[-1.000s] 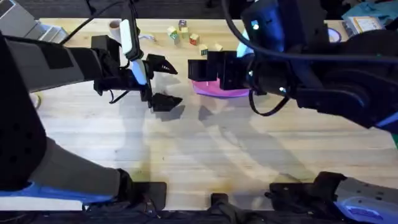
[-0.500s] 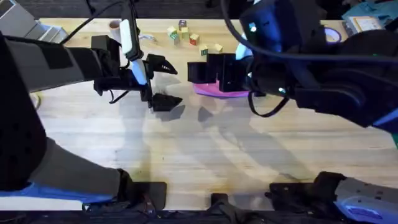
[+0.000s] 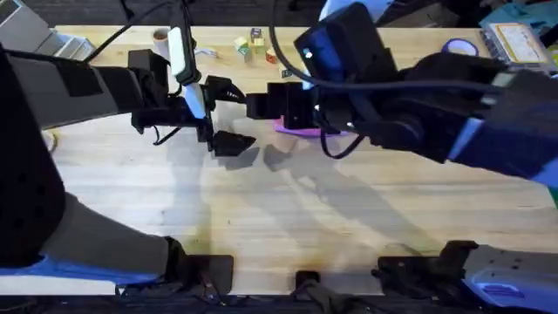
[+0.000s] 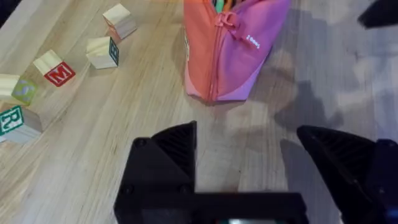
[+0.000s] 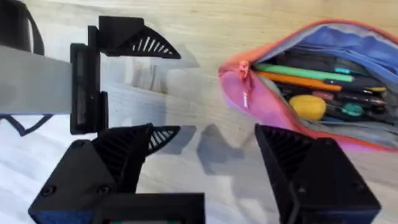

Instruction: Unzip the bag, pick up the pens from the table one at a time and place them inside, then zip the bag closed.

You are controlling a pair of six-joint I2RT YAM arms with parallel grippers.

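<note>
both grippers, left (image 4: 249, 155) and right (image 5: 211, 158), gape empty beside the seemingly unzipped bag (image 5: 311, 87).

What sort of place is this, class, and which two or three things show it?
Probably a robot lab or test bench: two arms work over a wood-plank table, with a pink bag of pens and lettered toy blocks set out as practice props.

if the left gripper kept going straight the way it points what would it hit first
Most likely the bag: it lies straight ahead of the open left gripper, closed end and zipper pull nearest, with bare table between. Height is unclear.
</note>
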